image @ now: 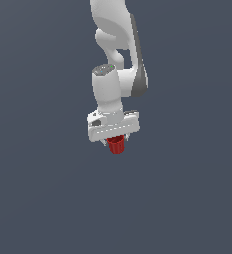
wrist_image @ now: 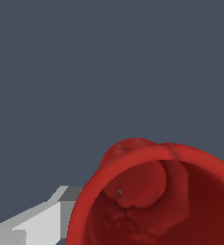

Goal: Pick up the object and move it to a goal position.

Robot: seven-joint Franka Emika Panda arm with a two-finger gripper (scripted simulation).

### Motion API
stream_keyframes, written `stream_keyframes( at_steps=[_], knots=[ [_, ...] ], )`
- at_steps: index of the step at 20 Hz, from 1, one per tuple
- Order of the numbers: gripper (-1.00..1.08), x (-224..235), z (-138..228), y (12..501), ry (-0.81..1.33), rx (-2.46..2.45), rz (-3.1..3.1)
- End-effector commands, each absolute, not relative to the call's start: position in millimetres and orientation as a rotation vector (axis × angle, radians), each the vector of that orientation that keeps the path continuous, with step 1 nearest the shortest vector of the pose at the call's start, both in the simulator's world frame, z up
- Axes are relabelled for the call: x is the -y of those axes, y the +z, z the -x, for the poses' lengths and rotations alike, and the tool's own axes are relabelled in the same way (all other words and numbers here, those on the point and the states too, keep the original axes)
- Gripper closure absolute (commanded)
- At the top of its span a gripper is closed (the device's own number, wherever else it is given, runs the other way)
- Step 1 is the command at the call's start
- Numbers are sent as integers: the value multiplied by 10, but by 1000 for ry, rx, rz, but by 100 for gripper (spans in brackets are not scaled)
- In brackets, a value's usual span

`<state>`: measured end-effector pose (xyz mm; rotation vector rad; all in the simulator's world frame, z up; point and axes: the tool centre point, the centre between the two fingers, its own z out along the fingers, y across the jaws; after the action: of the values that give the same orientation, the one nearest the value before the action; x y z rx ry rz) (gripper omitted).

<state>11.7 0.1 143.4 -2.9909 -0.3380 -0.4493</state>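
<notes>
Red cup point(image: 116, 145) directly beneath the white gripper point(image: 116, 139), gripped between the jaws, which sit closed in against its sides. Cup's open mouth turned up toward the wrist camera; hollow interior point(wrist_image: 152, 206) showing only lumpy red surface, no separate contents discernible. One pale finger point(wrist_image: 35, 225) alongside the cup's rim.

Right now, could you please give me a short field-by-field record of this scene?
arm: white Panda arm, reaching down
gripper: gripper, shut on the red cup
object: red cup, small, tapered, hollow inside
cup position: directly under the gripper, between the fingers
wrist view: cup's open mouth at the lower right of the frame, one finger beside it
background: plain dark grey
goal marker: none visible
</notes>
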Motion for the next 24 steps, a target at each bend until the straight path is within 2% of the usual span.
stream_keyframes(
  at_steps=[1,24],
  knots=[
    [108,77,-186,1551,-498,364,2970],
    [108,747,-656,2511,-867,569,2748]
  ],
)
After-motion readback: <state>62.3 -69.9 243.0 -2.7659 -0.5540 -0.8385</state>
